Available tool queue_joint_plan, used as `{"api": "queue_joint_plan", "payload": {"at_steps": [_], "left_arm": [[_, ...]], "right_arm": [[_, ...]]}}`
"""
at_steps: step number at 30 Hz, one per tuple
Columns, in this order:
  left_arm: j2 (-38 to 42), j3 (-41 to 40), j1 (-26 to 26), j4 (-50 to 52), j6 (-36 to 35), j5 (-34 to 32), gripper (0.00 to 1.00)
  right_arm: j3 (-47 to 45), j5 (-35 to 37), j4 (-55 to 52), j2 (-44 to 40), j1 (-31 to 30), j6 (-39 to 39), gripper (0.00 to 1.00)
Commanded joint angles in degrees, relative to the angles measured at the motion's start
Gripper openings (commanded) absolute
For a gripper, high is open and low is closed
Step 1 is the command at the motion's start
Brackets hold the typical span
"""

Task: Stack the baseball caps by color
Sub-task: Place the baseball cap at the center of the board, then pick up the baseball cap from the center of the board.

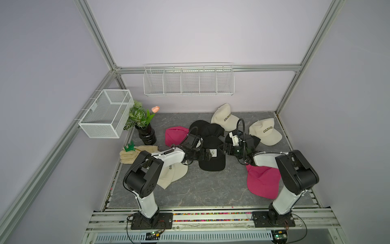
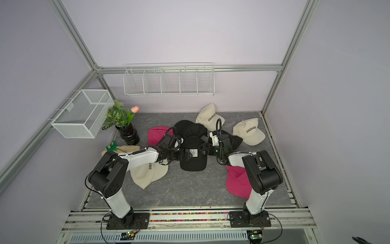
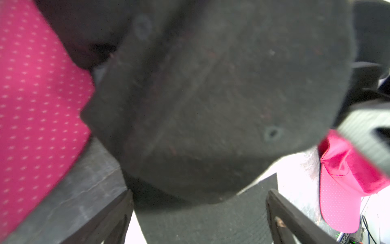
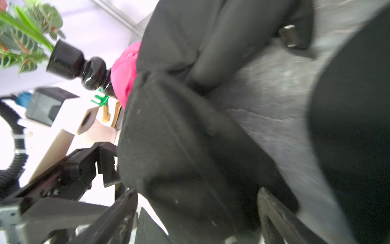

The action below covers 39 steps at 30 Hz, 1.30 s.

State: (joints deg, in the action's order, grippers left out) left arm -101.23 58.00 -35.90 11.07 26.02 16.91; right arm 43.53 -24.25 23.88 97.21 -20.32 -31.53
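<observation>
Closest in, at 7 o'clock, a cream cap lies half under the left arm, and a pink cap sits at 4 o'clock by the right arm. At the counter centre lies a black cap, brim toward 6. The left jaws stand spread at its 9 o'clock side and the right jaws spread at its 3 o'clock side. Both flank the fabric and neither clamps it.

The black pile looks like the step in hand. To do it well, pinch both sides low where crown meets brim, lift level, and nest it on the crumpled black cap touching at 12 without dragging the second pink cap at 10. A third black cap lies at 2, and two cream caps lie beyond.

The black vase holds a leafy plant. The mesh basket and wire rack appear empty.
</observation>
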Motion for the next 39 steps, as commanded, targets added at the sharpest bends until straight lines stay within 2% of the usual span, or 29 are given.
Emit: {"api": "queue_joint_plan", "payload": {"at_steps": [1,5,9,14,18,21,26,30,34,39], "left_arm": [[3.2,0.4,0.1,3.0,-1.2,-2.9,1.0],[6.4,-0.4,0.4,2.8,0.7,-5.7,1.0],[8.9,-0.3,0.7,0.8,5.1,-7.7,1.0],[12.3,-1.9,0.8,-2.5,9.0,-12.9,1.0],[15.2,-3.9,1.2,-5.8,10.6,-14.1,1.0],[17.0,-5.3,1.3,-8.1,12.5,-16.9,1.0],[20.6,-7.4,1.3,-13.4,11.9,-20.4,1.0],[21.0,-4.4,1.5,-8.8,16.7,-27.4,0.99],[19.5,-2.8,1.7,-7.5,14.7,-25.6,1.0],[18.6,-3.1,1.9,-7.9,13.4,-21.1,1.0]], "right_arm": [[-0.4,3.4,-7.3,-7.9,1.8,0.4,0.89],[-0.7,12.2,-18.1,-16.1,3.0,1.1,0.89],[-1.9,20.4,-25.3,-22.1,5.6,-3.6,0.89],[-5.3,22.9,-25.5,-26.7,8.3,-8.2,0.89],[-8.7,23.9,-25.4,-29.2,12.6,-11.6,0.89],[-12.7,21.8,-21.7,-30.6,15.5,-14.8,0.89],[-16.9,13.2,-13.3,-28.6,19.8,-17.4,0.89],[-17.3,6.1,-5.2,-24.0,21.3,-18.2,0.89],[-16.1,2.3,-0.3,-19.9,21.5,-18.8,0.89],[-16.1,2.2,6.1,-14.8,21.5,-21.1,0.89]]}}
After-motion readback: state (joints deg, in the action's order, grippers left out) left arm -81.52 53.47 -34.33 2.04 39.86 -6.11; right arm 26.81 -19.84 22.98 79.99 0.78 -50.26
